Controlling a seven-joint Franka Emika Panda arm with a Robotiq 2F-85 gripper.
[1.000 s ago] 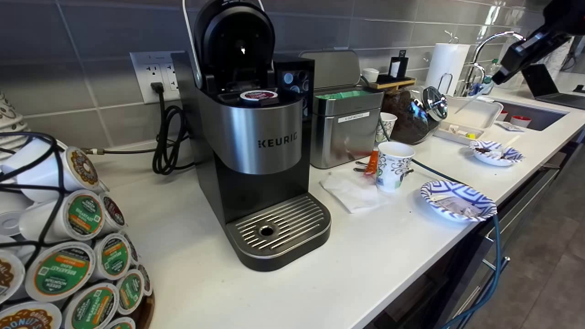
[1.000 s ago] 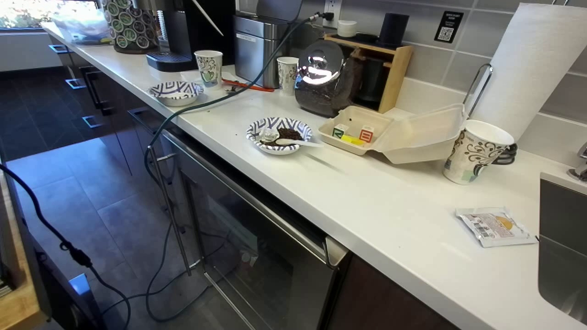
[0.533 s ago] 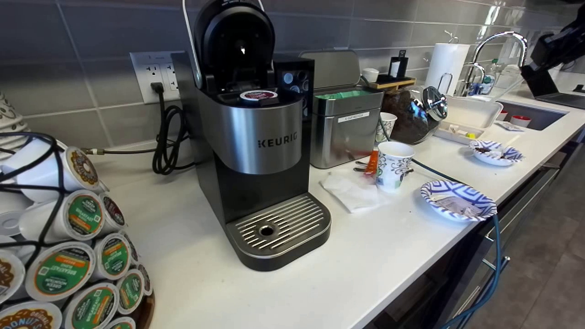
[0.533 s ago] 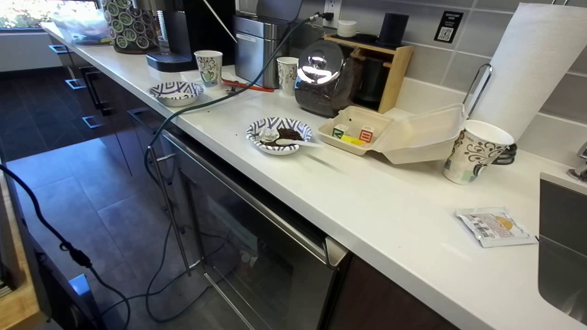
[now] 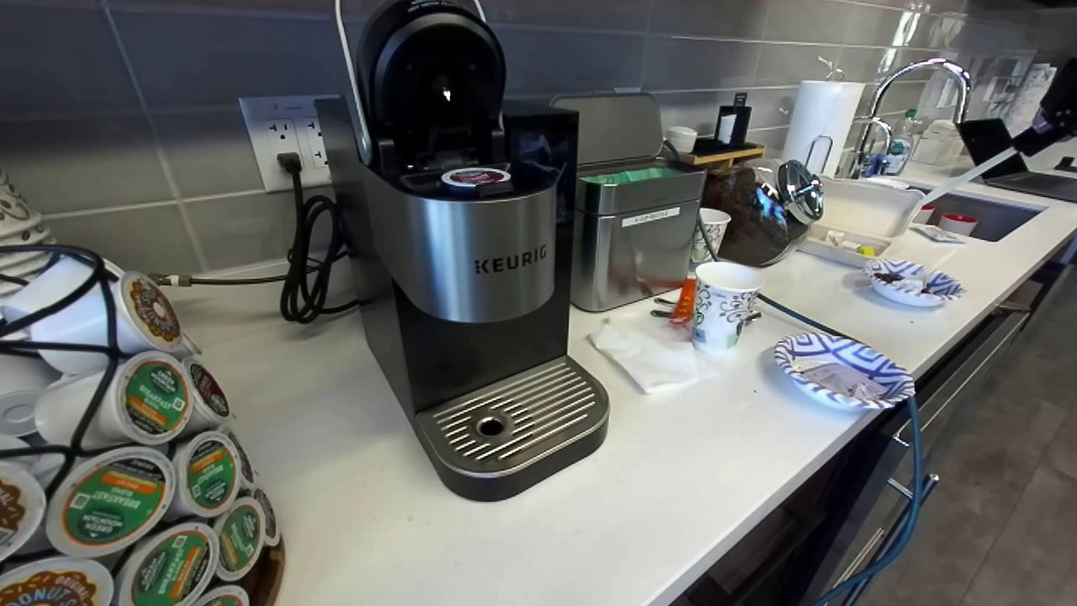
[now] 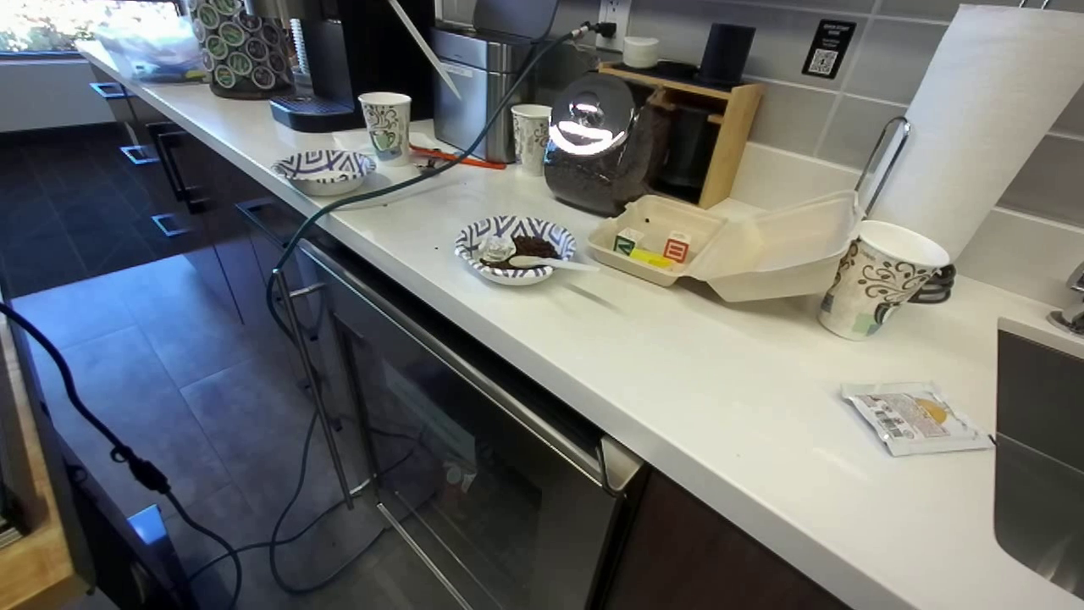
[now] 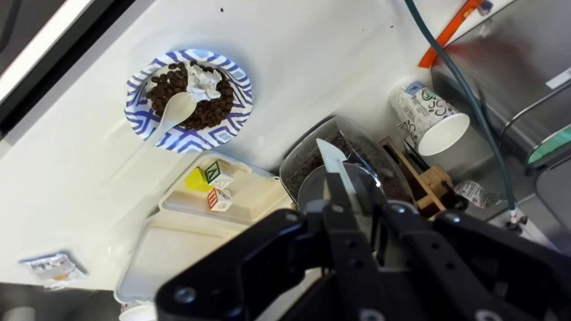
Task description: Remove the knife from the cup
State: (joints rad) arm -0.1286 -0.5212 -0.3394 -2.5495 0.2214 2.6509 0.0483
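My gripper (image 7: 352, 191) is shut on a white plastic knife (image 7: 331, 156), whose blade points out past the fingertips. In an exterior view the gripper (image 5: 1020, 143) is at the far right edge with the knife (image 5: 968, 175) slanting down-left, in the air. The knife (image 6: 428, 51) also hangs from the top of an exterior view, where the gripper is out of view. Several white patterned paper cups stand on the counter: one by the coffee machine (image 5: 728, 305), one by the steel bin (image 6: 531, 140), one by the paper towels (image 6: 881, 280). I cannot tell which held the knife.
A patterned bowl of coffee beans with a white spoon (image 6: 555, 264) sits near the counter edge. An open takeout box (image 6: 766, 263) holds small blocks. A glass jar (image 7: 383, 147) lies below the knife. A blue cable (image 6: 373, 195) crosses the counter. The sink (image 6: 1042, 398) is beyond.
The gripper, holding the knife throughout, has moved right and away in an exterior view. In an exterior view the knife has moved lower and to the right, and shows larger.
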